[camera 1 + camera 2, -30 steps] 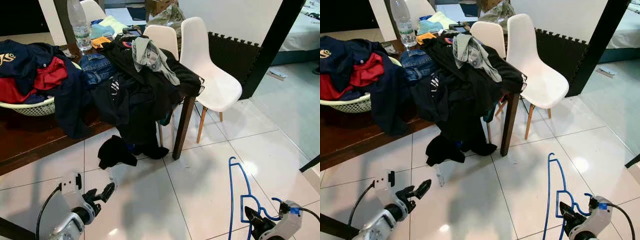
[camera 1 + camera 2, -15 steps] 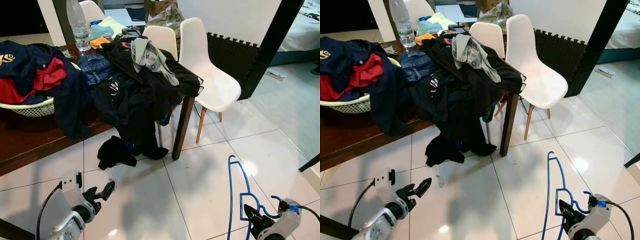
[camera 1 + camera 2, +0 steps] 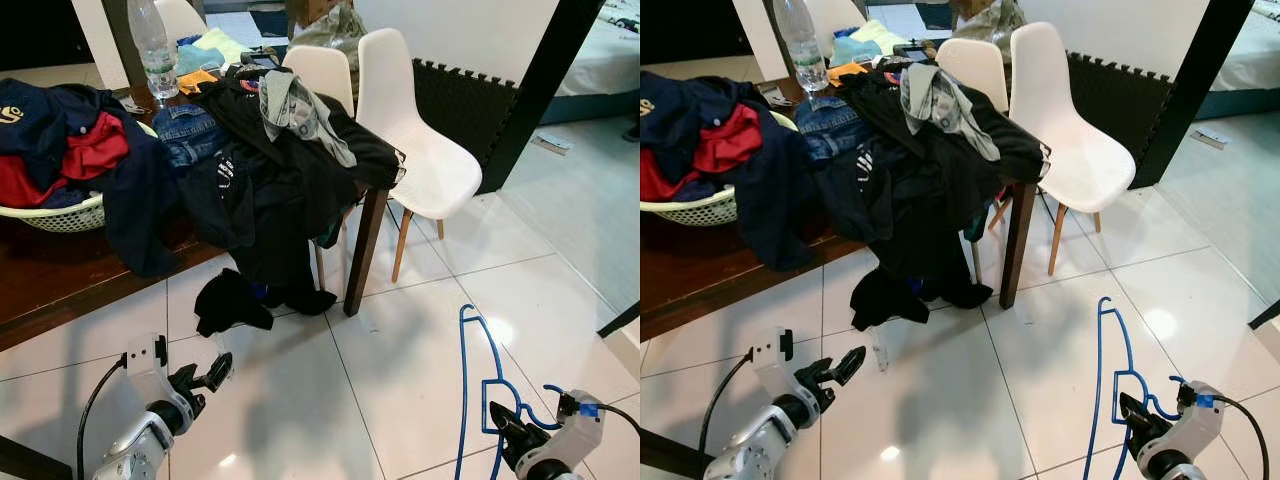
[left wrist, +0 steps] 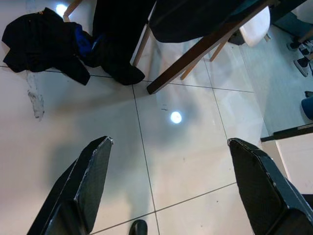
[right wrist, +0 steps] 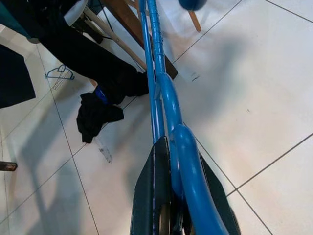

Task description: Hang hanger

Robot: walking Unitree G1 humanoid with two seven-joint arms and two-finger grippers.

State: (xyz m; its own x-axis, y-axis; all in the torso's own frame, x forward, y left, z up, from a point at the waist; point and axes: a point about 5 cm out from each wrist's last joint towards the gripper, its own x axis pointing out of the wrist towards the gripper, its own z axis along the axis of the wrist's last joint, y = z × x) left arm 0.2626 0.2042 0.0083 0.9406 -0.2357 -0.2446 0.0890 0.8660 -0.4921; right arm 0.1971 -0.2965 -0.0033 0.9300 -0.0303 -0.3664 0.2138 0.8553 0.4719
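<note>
Right gripper (image 3: 505, 428) clamped on blue hanger (image 3: 467, 385), held upright low over the tiled floor (image 3: 400, 350) beside the clothes-laden table (image 3: 60, 270), left gripper (image 3: 205, 374) open and empty; carriage should keep the hook clear of the chair (image 3: 415, 150).

Blue plastic hanger (image 3: 478, 380), held upright above white tiles, low on the right

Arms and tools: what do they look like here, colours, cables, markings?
Both arms are silver. The left tool has two long black fingers, a white box with a black patch on the wrist, and a black cable looping off it. The right tool is black too, with a blue tag and black cable at its wrist.
</note>
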